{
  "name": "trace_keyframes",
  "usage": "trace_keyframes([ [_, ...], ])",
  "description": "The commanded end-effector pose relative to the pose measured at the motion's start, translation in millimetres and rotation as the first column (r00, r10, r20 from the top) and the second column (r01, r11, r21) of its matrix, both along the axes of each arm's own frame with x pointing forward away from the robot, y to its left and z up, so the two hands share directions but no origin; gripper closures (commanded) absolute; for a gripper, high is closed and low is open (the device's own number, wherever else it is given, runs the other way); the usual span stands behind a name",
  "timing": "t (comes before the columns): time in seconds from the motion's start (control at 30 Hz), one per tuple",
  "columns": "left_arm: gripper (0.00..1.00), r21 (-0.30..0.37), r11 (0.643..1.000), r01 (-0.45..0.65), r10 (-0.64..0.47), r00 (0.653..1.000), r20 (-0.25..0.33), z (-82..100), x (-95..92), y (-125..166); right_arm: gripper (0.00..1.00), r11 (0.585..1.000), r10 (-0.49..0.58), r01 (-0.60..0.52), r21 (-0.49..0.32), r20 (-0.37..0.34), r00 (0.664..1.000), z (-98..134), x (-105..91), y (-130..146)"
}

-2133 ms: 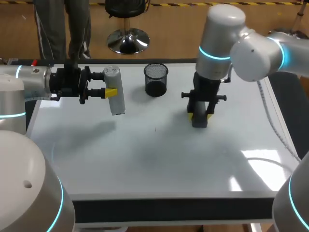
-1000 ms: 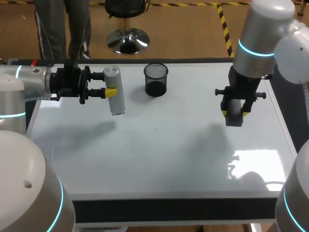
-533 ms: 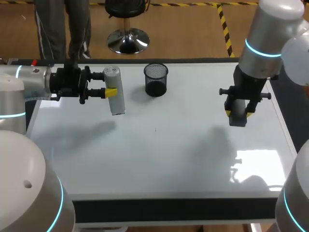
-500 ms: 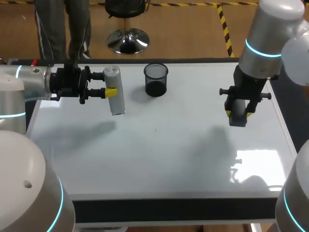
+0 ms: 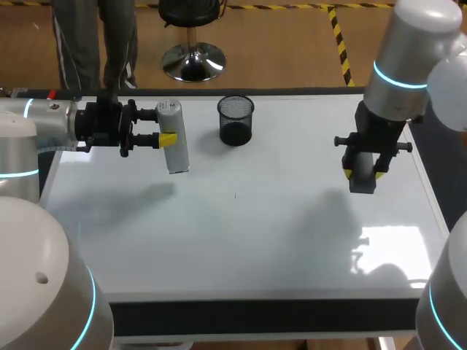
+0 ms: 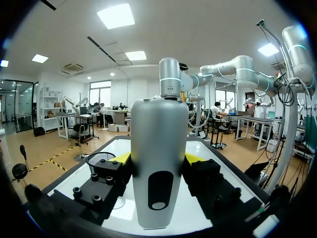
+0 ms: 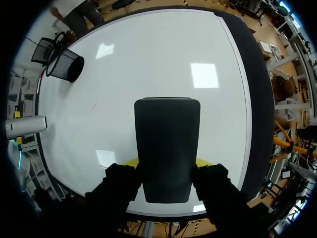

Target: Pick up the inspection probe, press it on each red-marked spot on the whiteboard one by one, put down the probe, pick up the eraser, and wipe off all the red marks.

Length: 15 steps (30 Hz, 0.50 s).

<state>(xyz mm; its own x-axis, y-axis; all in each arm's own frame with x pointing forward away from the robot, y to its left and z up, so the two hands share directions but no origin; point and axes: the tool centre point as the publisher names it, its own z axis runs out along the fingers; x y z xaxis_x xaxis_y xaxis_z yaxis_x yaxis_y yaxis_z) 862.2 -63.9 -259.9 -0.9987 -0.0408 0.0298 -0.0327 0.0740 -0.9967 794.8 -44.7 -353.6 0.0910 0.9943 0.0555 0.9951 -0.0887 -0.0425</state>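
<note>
The whiteboard [image 5: 241, 248] fills the table, and from where I stand it shows a small red mark. It is only a tiny tick [image 5: 235, 195] near the board's centre.

The left arm [image 5: 36, 127] comes in level at 9 o'clock. The right arm [image 5: 405, 65] drops steeply at 3 o'clock. A black mesh cup [image 5: 236, 120] stands at 12 o'clock.

The left gripper [image 5: 162, 127] is clamped on the silver probe [image 5: 174, 146] at about 10 o'clock. The probe stands upright, crosswise to the level fingers. Its shadow falls well apart from it, so I judge it is held above the board and not yet put down.

The right gripper [image 5: 363, 173] points straight down at 3 o'clock and pinches the dark eraser [image 5: 363, 182] from both sides. The eraser's long axis runs out along the fingers toward the board. In the right wrist view its flat end [image 7: 167, 144] faces the white surface ahead. Its shadow lies off toward 8 o'clock, so it looks lifted clear.

From the eraser, the tick lies toward 9 o'clock and the cup toward 10. To wipe the tick off, the right arm would have to carry the eraser inward and lower its end flat. The left gripper is about as near the tick but is taken up with the probe.
</note>
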Motion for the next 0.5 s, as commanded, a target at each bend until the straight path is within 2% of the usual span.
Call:
trace_keyframes([
  [0.03, 1.00, -0.001, 1.000, -0.002, 0.002, 1.000, 0.002, 0.5, -0.6, 0, 1.00, 1.000, 0.008, -0.007, 0.007, -0.009, 1.000, -4, -0.3, -8],
  [0.27, 1.00, -0.001, 1.000, -0.002, 0.002, 1.000, 0.002, 0.5, -0.6, 0, 1.00, 1.000, 0.024, -0.024, 0.000, -0.018, 1.000, -12, -7.0, -23],
  [0.5, 1.00, -0.001, 1.000, -0.002, 0.002, 1.000, 0.002, 0.5, -0.6, 0, 1.00, 0.999, 0.049, -0.049, 0.016, -0.035, 0.998, -26, -5.5, -40],
])
